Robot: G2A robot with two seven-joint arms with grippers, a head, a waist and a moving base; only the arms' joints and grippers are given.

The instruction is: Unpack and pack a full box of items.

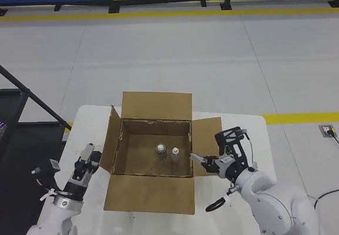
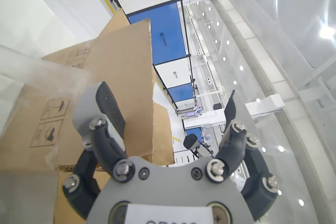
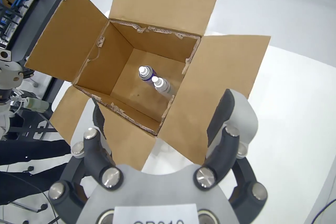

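Note:
An open cardboard box (image 1: 151, 191) stands in the middle of the white table, all flaps folded out. On its floor stand a dark spray can with a white cap (image 1: 161, 149) and, right beside it, a white bottle (image 1: 174, 154); the right wrist view shows the can (image 3: 145, 72) and the bottle (image 3: 161, 84) from above. My right gripper (image 3: 161, 112) is open and empty, held over the box's near right corner (image 1: 213, 148). My left gripper (image 1: 90, 155) sits just outside the box's left flap (image 2: 120, 72). It is open with nothing between its fingers (image 2: 170, 107).
The table (image 1: 87, 123) has bare room left and right of the box. A black metal frame (image 1: 4, 106) stands off the table's left side. On the floor to the right lie a socket and cable (image 1: 329, 132).

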